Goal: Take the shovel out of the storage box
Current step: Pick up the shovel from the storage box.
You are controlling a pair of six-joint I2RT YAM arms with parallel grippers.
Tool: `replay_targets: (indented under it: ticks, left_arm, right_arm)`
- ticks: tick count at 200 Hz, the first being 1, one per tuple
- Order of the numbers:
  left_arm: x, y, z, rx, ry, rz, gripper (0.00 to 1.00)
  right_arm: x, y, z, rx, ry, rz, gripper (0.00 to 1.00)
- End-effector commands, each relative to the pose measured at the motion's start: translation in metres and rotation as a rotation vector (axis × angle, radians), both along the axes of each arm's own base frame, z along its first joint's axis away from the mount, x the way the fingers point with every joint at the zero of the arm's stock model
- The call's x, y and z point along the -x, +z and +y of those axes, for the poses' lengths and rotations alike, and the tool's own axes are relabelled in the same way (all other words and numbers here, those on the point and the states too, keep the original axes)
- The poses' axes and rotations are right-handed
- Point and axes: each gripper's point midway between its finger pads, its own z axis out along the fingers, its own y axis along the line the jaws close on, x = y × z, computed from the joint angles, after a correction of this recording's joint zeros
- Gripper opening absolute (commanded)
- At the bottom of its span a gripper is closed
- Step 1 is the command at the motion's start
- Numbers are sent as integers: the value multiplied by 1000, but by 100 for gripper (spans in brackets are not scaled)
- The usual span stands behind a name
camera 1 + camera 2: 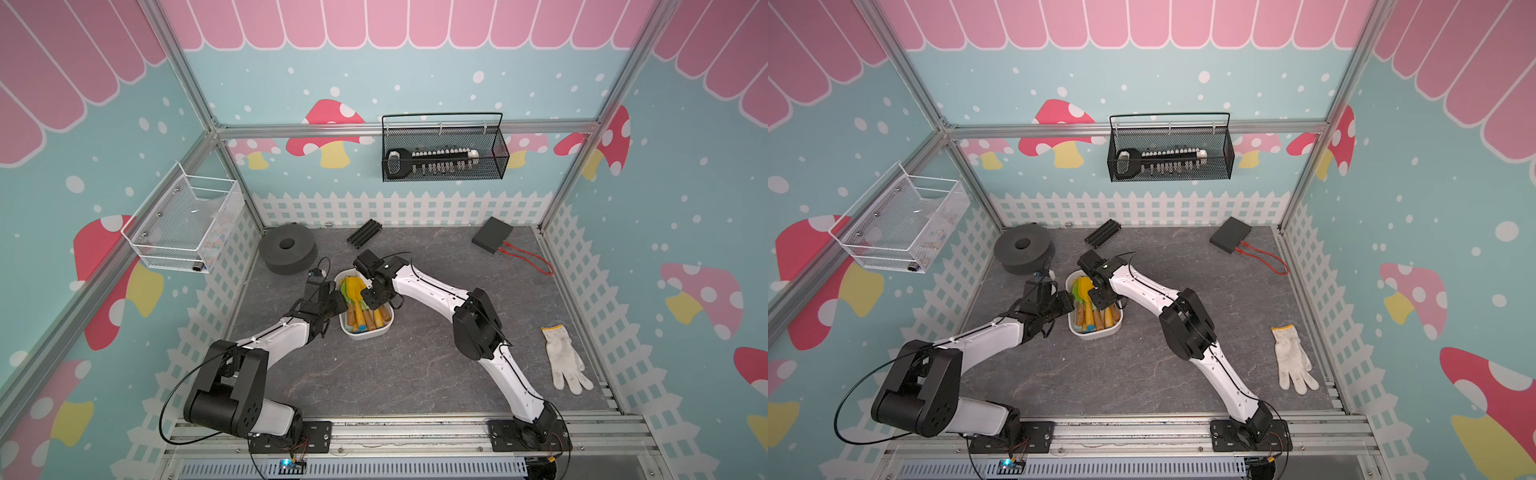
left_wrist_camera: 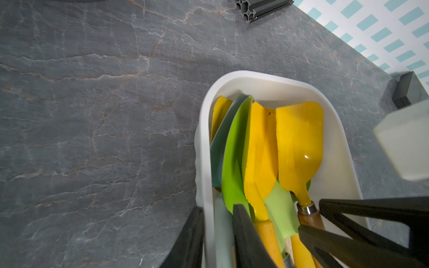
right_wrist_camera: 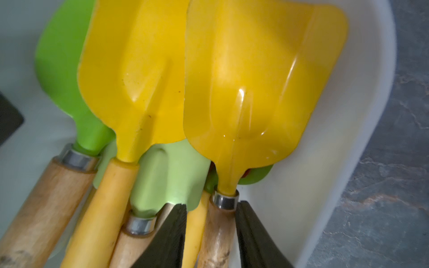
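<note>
Shovel [image 3: 255, 81], yellow blade, steel-collared wooden handle, between right gripper's open fingers; left gripper [image 2: 218, 207], slightly parted, straddles wall of white plastic storage box [image 2: 267, 79].

At frame centre, overlapping wooden-handled yellow and green shovels [image 1: 353, 287] fill the shallow white plastic storage box [image 1: 365, 336]. The left end effector [image 2: 218, 208] straddles its left wall, and the right end effector [image 3: 211, 205] is open around one shovel's handle. The grey stone-look worktop [image 1: 395, 374] below is free.
</note>
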Motion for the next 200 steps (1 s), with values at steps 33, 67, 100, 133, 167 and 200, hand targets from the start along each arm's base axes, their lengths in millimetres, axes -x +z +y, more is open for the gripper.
replay_targets:
  ticks: [33, 67, 100, 133, 167, 200]
  left_arm:
    - [-3, 2, -7, 9, -45, -26, 28]
    - [-4, 0, -8, 13, -51, -20, 28]
    - [-3, 1, -8, 13, -51, -23, 29]
    - [-3, 0, -9, 19, -55, -19, 29]
    - [-3, 0, -10, 23, -57, -21, 29]
    - [-3, 1, -10, 23, -56, -20, 29]
  right_arm:
    - [5, -31, -7, 75, -34, 45, 41]
    - [4, -43, -9, 91, -51, 54, 44]
    - [5, -48, -12, 118, -53, 58, 47]
    - [8, -50, -11, 119, -55, 71, 41]
    - [6, -41, -6, 108, -47, 46, 32]
    - [3, -34, -5, 108, -44, 21, 24]
